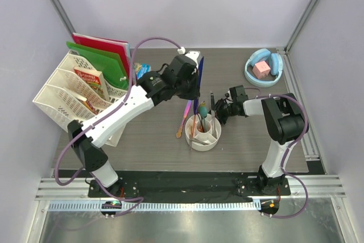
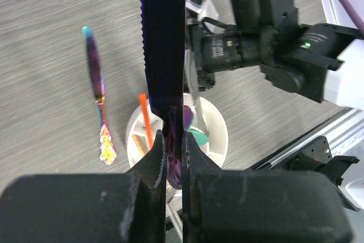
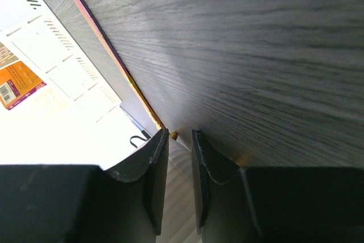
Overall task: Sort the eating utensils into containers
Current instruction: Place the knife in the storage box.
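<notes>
Sorting is partly done: several pieces, an orange chopstick (image 2: pixel 146 120) among them, are already standing in the white divided cup (image 1: pixel 213 142), while an iridescent piece (image 1: pixel 184 116) is lying on the table (image 1: pixel 256 140) at the cup's nine o'clock. The left gripper (image 2: pixel 173 143) is pinching the dark blue knife (image 2: pixel 162 55) by its lower end, high above the table. The right gripper (image 1: pixel 218 112) is sitting at the rim's two o'clock, fingers narrowly apart; whether they are gripping anything, I cannot tell

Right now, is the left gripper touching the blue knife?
Touching. The left wrist view shows the left gripper shut on the knife, clamping it from both sides with no gap.
</notes>
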